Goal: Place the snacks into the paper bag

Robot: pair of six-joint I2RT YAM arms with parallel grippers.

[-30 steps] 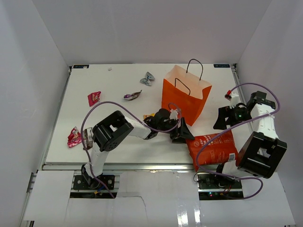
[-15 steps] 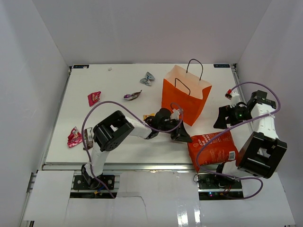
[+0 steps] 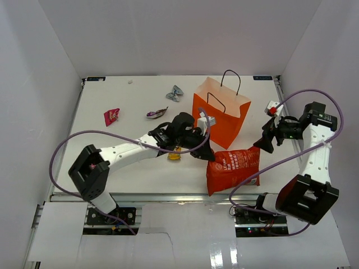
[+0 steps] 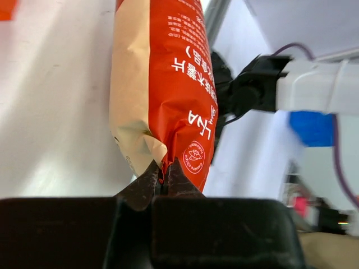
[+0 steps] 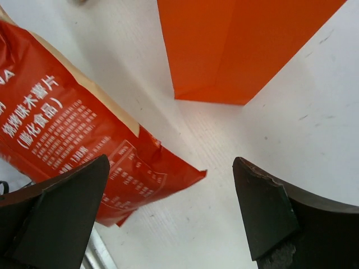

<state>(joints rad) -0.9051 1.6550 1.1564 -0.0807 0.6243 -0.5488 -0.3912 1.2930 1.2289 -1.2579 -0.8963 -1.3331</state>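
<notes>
At frame centre, left gripper [image 3: 208, 158] clenched the chip bag [image 3: 233, 168] corner; right gripper [image 3: 262, 143] spread, empty; next likely needed lifting above the paper bag [image 3: 216, 120].

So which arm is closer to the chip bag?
Left. The left end effector pinches a corner of the chip bag; the right end effector hangs open by its other end.

A white table [image 3: 129, 106] sits boxed in by plain white walls [image 3: 168, 33] under even light.

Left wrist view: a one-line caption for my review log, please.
Left gripper shut on a corner of the red-orange chip bag, white table beyond.
</notes>
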